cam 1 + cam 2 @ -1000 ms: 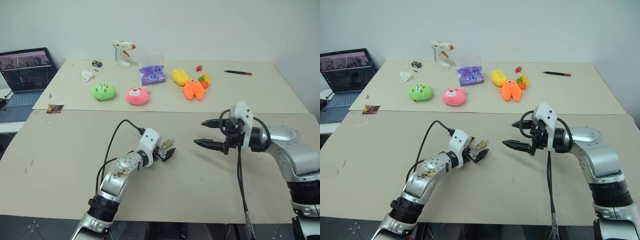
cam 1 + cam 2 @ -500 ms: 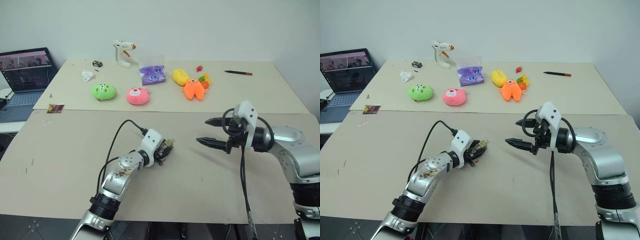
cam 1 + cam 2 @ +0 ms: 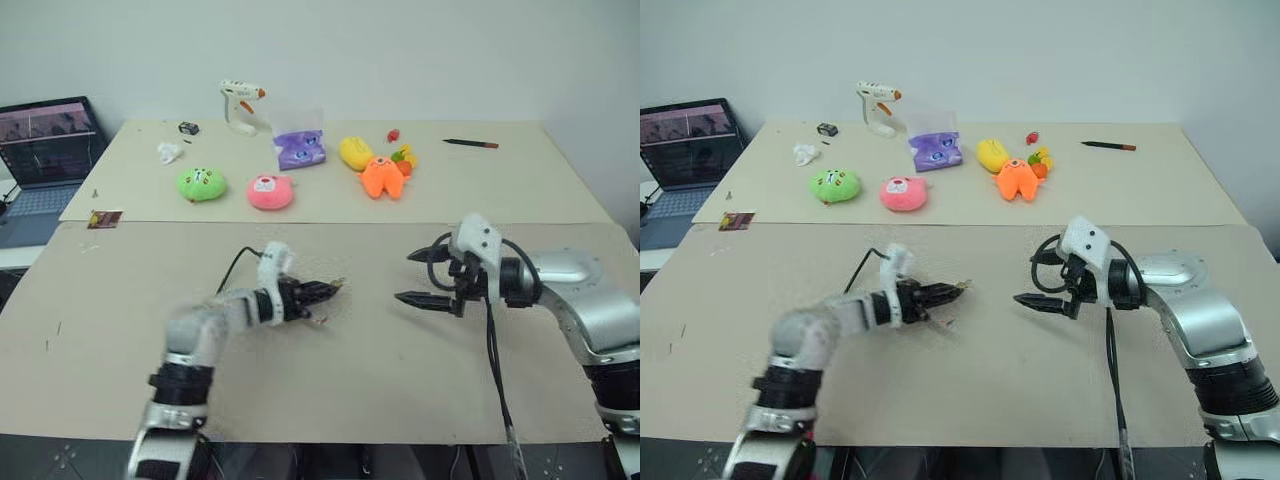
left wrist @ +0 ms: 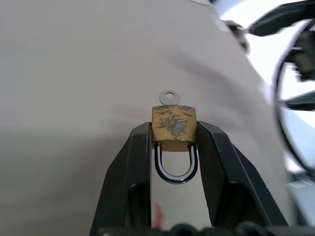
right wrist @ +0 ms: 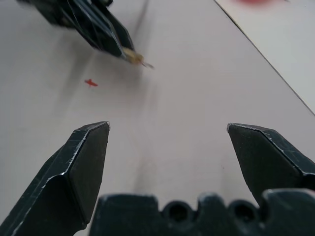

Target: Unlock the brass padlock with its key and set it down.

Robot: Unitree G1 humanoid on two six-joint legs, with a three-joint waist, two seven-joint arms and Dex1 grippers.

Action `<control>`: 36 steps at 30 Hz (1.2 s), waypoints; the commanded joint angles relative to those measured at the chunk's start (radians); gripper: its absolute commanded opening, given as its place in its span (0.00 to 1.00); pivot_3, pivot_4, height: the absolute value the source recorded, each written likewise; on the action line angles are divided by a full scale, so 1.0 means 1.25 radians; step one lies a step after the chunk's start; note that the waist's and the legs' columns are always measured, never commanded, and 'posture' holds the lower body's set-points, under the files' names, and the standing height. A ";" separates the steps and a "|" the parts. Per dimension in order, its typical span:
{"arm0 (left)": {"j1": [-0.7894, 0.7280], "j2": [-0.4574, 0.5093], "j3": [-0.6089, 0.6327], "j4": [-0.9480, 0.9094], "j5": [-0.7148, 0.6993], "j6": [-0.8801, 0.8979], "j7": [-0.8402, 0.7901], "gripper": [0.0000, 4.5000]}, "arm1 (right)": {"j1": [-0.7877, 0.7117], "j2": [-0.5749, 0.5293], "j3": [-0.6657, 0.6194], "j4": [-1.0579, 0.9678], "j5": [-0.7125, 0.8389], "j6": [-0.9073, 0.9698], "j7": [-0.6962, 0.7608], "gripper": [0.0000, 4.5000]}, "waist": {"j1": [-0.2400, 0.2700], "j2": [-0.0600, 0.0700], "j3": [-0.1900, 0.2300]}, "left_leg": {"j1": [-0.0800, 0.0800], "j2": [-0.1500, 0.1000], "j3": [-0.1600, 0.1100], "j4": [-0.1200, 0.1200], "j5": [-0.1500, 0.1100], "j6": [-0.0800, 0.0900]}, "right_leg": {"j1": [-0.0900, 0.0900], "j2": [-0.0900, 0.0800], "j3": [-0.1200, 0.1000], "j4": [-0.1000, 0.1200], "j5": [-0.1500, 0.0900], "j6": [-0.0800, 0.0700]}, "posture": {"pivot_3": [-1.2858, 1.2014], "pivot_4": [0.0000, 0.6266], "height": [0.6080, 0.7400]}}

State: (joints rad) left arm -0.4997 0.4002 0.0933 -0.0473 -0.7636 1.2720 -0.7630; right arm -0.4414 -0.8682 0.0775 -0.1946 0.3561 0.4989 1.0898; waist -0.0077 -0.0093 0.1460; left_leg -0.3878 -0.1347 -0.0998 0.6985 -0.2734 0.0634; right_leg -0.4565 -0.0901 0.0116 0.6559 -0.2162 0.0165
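Left gripper (image 4: 173, 147) clamped on the brass padlock (image 4: 173, 129), one black finger (image 4: 133, 172) pressing each side of the gold body, shackle loop sitting back between the fingers toward the wrist. The key (image 4: 170, 97) poking out of the far end of the padlock, round head with a hole clearly showing. Held above the tan tabletop (image 3: 120, 300), pointing toward 3 o'clock in the head view, straight at the right gripper (image 3: 420, 278).

Right gripper spread wide, nothing between its fingers (image 5: 86, 162), hovering near the padlock but apart from it. Tiny red speck (image 5: 91, 82) on the table just under the left gripper's tip.

Not much in the way of containers: only a clear bag (image 3: 300, 135) up around 12 o'clock with something purple inside. Near it a green plush (image 3: 202, 184), pink plush (image 3: 271, 191), orange plush (image 3: 381, 177), yellow plush (image 3: 356, 152), a glue gun (image 3: 238, 104). Laptop (image 3: 45, 150) off at 10 o'clock.
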 commanded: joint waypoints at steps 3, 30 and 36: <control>-0.071 0.154 0.022 0.014 -0.191 0.216 -0.183 0.18 | -0.041 -0.001 -0.034 -0.001 0.039 -0.008 0.044 1.00 | -0.002 0.000 0.000 | 0.001 0.000 0.000 0.000 0.000 0.000 | 0.001 0.000 0.000 0.000 0.000 0.000 | 0.52 0.24 1.00; -0.006 0.221 -0.069 0.129 -0.454 0.254 -0.456 0.18 | -0.119 0.011 -0.124 -0.103 0.357 0.236 0.071 1.00 | -0.001 0.000 0.000 | 0.001 0.000 0.000 -0.002 0.000 0.000 | 0.000 -0.002 0.001 -0.001 0.000 -0.001 | 0.52 0.24 1.00; -0.009 0.219 -0.078 0.129 -0.436 0.257 -0.478 0.18 | -0.099 0.004 -0.125 -0.154 0.330 0.240 0.002 1.00 | -0.001 0.000 0.000 | 0.001 0.000 0.000 -0.002 0.000 0.000 | 0.000 -0.002 0.001 -0.001 0.000 -0.001 | 0.52 0.24 1.00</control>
State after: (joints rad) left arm -0.4975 0.6740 -0.0040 0.1254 -1.3080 1.5938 -1.3359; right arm -0.5617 -0.8573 -0.0465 -0.3414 0.7666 0.8054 1.1133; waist -0.0090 -0.0093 0.1461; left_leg -0.3865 -0.1353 -0.0998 0.6961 -0.2735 0.0635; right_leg -0.4561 -0.0922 0.0132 0.6544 -0.2165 0.0157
